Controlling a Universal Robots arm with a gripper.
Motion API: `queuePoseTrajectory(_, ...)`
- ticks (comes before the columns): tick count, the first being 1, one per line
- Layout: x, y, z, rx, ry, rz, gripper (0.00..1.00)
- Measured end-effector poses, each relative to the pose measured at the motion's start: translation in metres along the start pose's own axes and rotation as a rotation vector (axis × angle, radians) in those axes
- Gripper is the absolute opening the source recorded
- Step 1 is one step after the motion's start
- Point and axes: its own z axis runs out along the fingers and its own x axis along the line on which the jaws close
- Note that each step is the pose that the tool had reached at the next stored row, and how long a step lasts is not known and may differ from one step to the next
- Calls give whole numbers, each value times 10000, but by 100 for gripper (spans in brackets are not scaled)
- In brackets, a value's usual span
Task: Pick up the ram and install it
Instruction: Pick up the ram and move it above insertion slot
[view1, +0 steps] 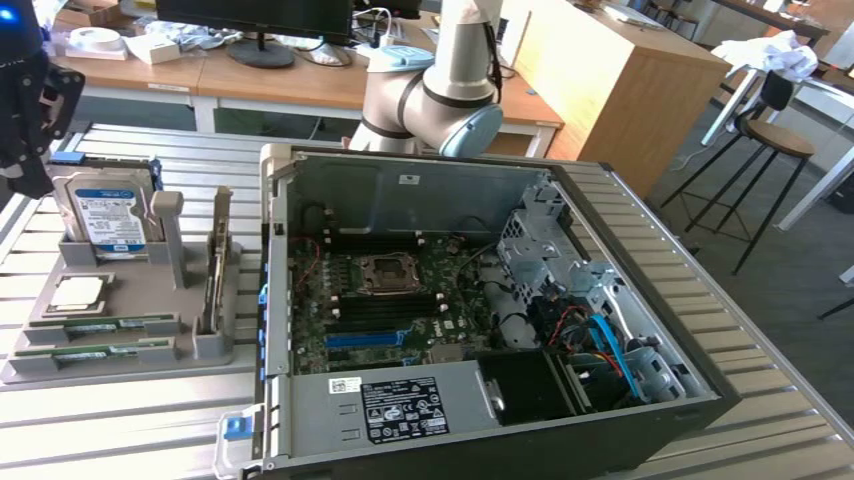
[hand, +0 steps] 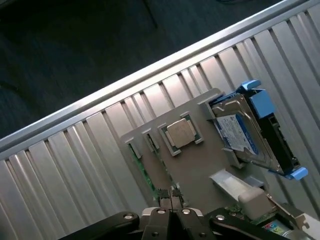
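My pincer, pressed together and empty, hangs above the grey plastic tray bearing the thin green ram stick.

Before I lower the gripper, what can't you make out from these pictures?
- Wrist view: one end of the ram, hidden behind the gripper.
- Exterior view: motherboard slot latches, too small to tell open or closed.
- Exterior view: part of the gripper, cut off at that view's left edge.
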Motion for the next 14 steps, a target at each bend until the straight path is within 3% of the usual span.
queuePoseTrajectory(14, 0, 0, 10, -39, 112, -2536, 10)
